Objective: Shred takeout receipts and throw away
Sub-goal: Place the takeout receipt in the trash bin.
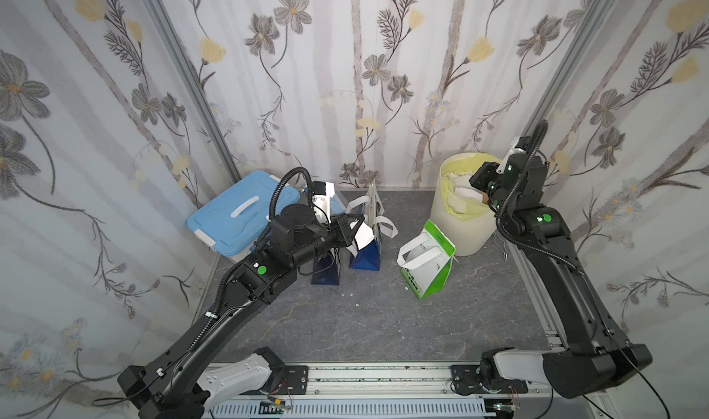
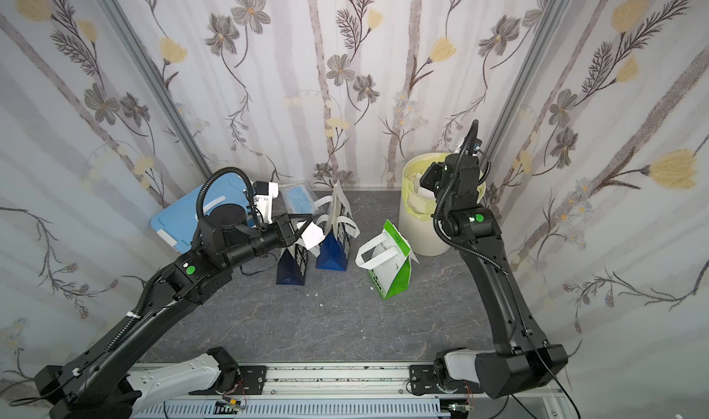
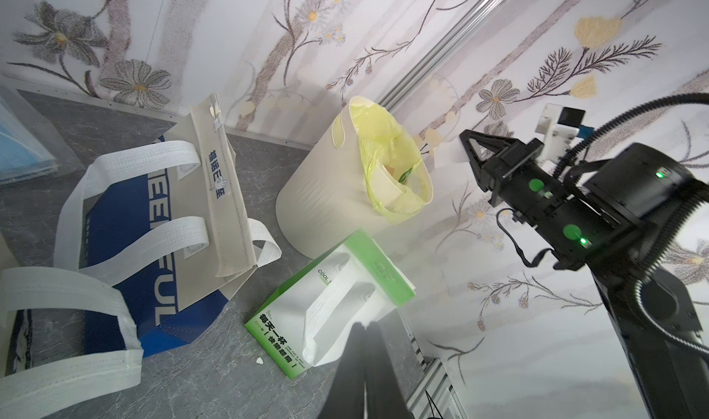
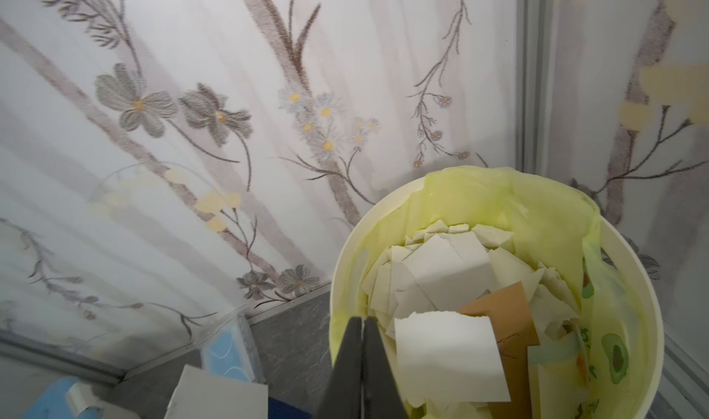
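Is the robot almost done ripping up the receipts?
Partway. Torn scraps already lie in the bin. The right pincer holds a receipt piece over the bin; the left pincer holds another piece beside the blue bags. Both pieces still need dropping in. Whether the bags hide more receipts, I can't tell.

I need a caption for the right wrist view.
Right gripper holds a torn receipt piece above the lined bin of scraps.
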